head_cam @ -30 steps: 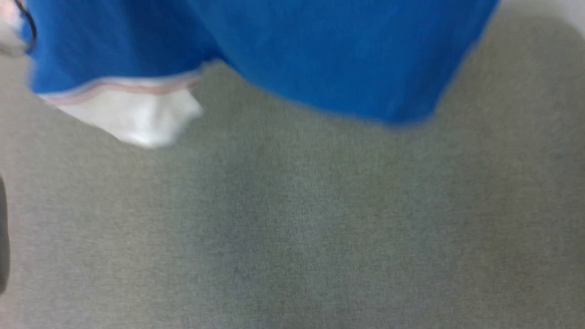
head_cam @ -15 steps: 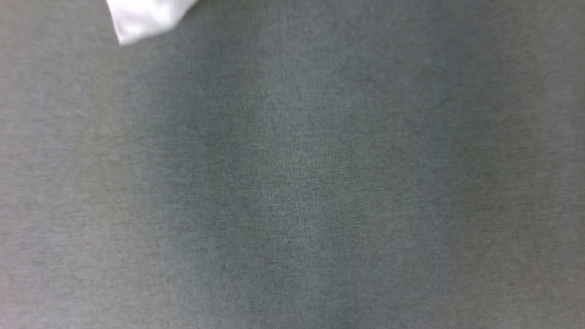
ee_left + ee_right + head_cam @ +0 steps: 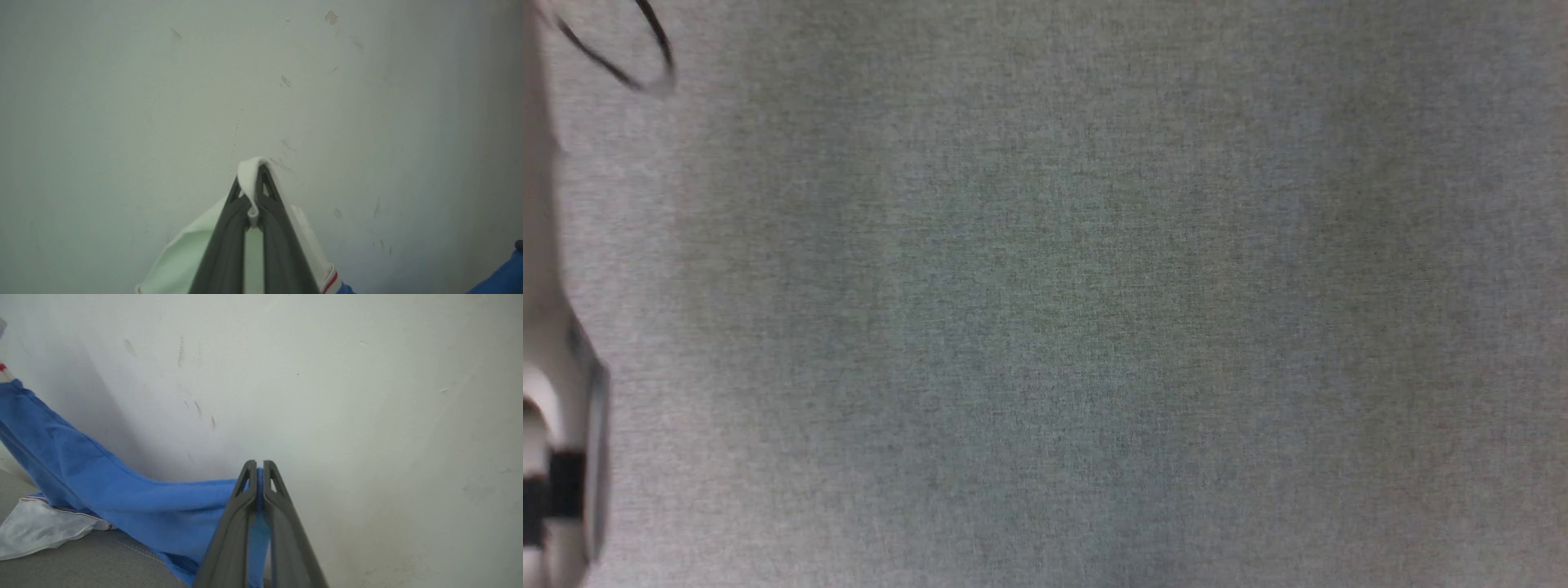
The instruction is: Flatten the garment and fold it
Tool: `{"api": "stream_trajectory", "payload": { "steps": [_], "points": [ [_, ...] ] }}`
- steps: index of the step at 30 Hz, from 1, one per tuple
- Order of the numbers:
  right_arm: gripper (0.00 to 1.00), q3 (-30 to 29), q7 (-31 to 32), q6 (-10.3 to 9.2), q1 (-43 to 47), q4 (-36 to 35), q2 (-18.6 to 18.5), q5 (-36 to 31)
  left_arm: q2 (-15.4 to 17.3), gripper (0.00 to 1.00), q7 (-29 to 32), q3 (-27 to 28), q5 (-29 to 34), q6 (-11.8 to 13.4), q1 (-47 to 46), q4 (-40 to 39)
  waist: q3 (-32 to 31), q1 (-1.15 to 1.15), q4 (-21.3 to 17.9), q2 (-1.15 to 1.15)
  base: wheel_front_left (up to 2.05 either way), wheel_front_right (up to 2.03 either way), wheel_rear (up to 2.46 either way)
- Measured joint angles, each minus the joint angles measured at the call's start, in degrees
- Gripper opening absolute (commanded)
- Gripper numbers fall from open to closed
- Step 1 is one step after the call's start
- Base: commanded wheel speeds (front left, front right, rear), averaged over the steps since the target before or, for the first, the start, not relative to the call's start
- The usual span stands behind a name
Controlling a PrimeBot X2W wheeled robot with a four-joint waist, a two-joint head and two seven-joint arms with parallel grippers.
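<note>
In the left wrist view my left gripper [image 3: 257, 171] is shut on the garment's white sleeve [image 3: 184, 257], which folds over the fingertips; its red stripe trim [image 3: 333, 281] shows at the bottom. My right gripper [image 3: 259, 463] is shut on a blue edge of the garment [image 3: 122, 494]. In the right wrist view the blue cloth stretches away to the upper left, held up in front of a pale wall. The garment's other white sleeve [image 3: 41, 526] lies on the grey surface at the lower left.
A grey fabric surface [image 3: 1054, 310] spreads across the head view. A pale forearm [image 3: 547, 408] runs along its left edge, with a black cable [image 3: 645, 49] at the top left. A scuffed white wall [image 3: 347, 375] stands behind both grippers.
The head view has shifted: the blue garment and its white sleeve have slid out past the top edge. A pale forearm and a cable now show at the left.
</note>
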Motion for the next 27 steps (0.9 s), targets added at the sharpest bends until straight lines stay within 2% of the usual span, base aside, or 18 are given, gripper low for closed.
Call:
{"api": "stream_trajectory", "payload": {
  "steps": [4, 11, 14, 19, 27],
  "points": [
    [0.00, 0.98, 0.12, 0.00, 7.84, -7.69, -3.12, 4.36, 0.80, 0.00, 1.86, -0.03, -1.30, 1.25, 10.09, -8.82, -2.37, -0.01, 0.46, 0.00, 0.00, 0.00, 0.00],
    [0.00, -2.98, 2.16, 0.00, 27.28, -16.46, -4.60, 7.75, 3.47, 0.00, 4.67, -0.37, -2.44, 5.36, 31.08, -23.06, -8.11, -0.02, 1.01, 0.00, 0.00, 0.00, 0.00],
    [0.00, -5.48, 2.55, 0.00, 35.36, -18.70, -3.67, 7.99, 4.88, 0.00, 5.61, -0.77, -2.63, 6.25, 39.70, -27.42, -10.74, -0.02, 1.26, 0.00, 0.00, 0.00, 0.00],
    [0.00, -9.00, 2.66, 0.00, 47.79, -21.35, -0.33, 7.68, 5.34, 0.00, 6.82, -1.44, -4.97, 8.80, 54.05, -32.42, -15.14, -0.03, 1.63, 0.00, 0.00, 0.00, 0.00],
    [0.00, -13.37, 3.57, 0.00, 62.06, -24.43, 4.58, 6.34, 7.13, 0.00, 9.66, -2.15, -9.82, 11.06, 74.49, -33.79, -21.67, -0.02, 2.21, 0.00, 0.00, 0.00, 0.00]
  ]
}}
